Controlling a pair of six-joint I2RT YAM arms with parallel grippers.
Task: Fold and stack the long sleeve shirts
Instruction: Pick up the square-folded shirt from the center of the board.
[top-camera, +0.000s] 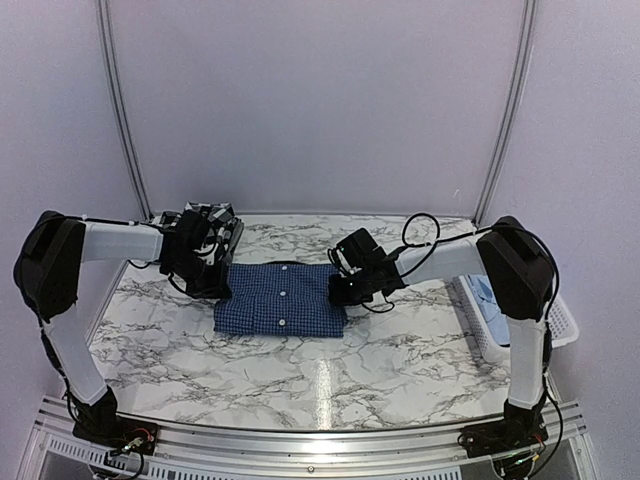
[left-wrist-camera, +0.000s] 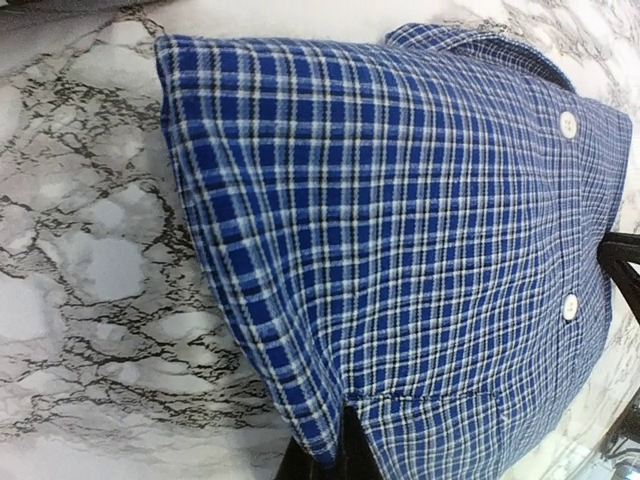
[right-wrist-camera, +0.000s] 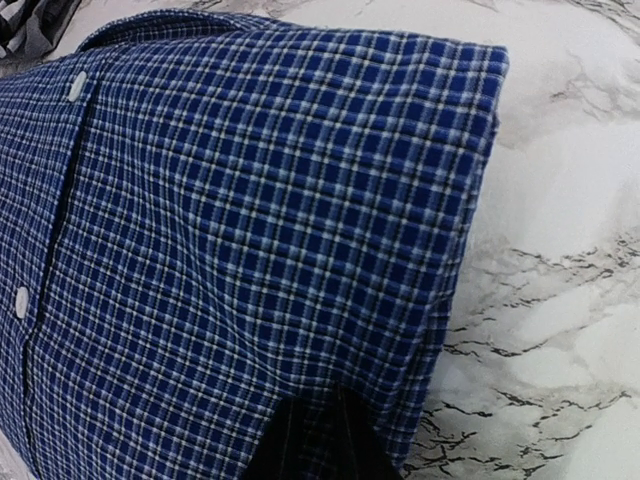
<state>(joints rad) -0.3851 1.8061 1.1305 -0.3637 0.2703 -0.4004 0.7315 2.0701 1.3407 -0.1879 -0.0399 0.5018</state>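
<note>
The dark blue checked shirt (top-camera: 280, 298) lies folded into a rectangle at the table's middle, buttons up. My left gripper (top-camera: 218, 285) is at its left edge, and in the left wrist view (left-wrist-camera: 345, 450) it is shut on a fold of the shirt (left-wrist-camera: 400, 250). My right gripper (top-camera: 340, 290) is at the shirt's right edge, and in the right wrist view (right-wrist-camera: 315, 440) it is shut on the cloth (right-wrist-camera: 250, 230). The black-and-white plaid shirt (top-camera: 212, 215) lies folded at the back left, behind my left wrist. The pale blue shirt (top-camera: 488, 298) sits in the basket.
A white slatted basket (top-camera: 560, 322) stands at the table's right edge. The marble table (top-camera: 320, 375) extends in front of the shirt. Curtain walls and metal poles close off the back and sides.
</note>
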